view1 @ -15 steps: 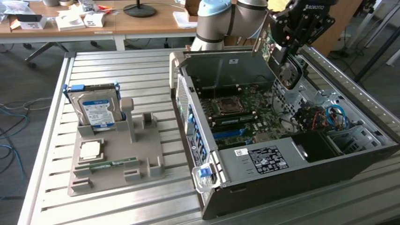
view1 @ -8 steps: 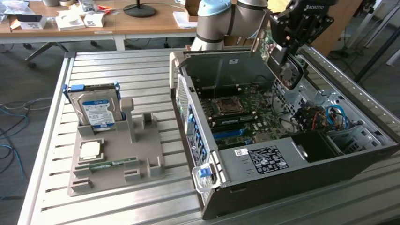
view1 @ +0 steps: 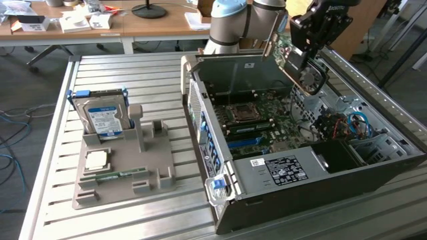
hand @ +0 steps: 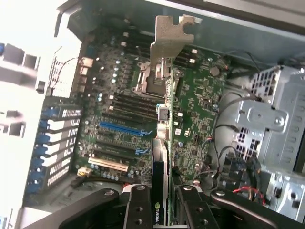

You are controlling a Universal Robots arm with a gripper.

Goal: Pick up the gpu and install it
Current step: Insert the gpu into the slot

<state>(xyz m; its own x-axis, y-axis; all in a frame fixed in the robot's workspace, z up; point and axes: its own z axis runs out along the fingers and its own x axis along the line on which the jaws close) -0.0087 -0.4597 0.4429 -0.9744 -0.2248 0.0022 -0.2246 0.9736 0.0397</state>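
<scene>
My gripper (view1: 308, 47) is shut on the gpu (view1: 301, 70), a green card with a black fan, and holds it in the air over the far right side of the open computer case (view1: 313, 192). The card hangs tilted above the motherboard (view1: 257, 117) and touches nothing. In the wrist view the gpu (hand: 164, 138) is edge-on between my black fingers (hand: 138, 207), its metal end bracket (hand: 169, 36) pointing away from the wrist. Below it lie the motherboard's expansion slots, among them a blue slot (hand: 121, 128).
A grey fixture (view1: 123, 172) on the slatted table at the exterior view's left holds an upright silver hard drive (view1: 103, 119) and a narrow memory stick (view1: 120, 175). Inside the case are a drive cage (hand: 274, 124), loose cables (view1: 347, 125) and a labelled power supply (view1: 283, 169).
</scene>
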